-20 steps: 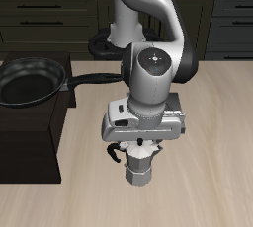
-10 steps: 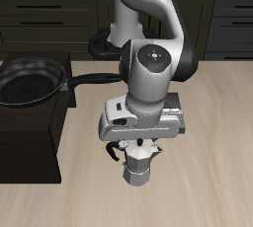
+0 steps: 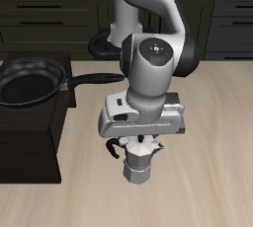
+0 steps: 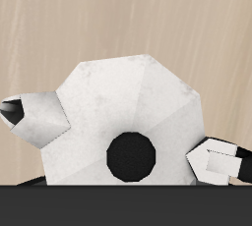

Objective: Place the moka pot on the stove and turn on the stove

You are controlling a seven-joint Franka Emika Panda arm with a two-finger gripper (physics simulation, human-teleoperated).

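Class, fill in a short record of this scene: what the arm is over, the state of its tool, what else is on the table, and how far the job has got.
Arm position: above the moka pot, which is held just off the wooden table
Tool: tool straddles the pot's top, one finger each side; it is gripping the pot
Pot lid: black knob faces the wrist camera
Other item: black frying pan on the dark cabinet
Stove: not clearly visible
Progress: pot not yet on a stove
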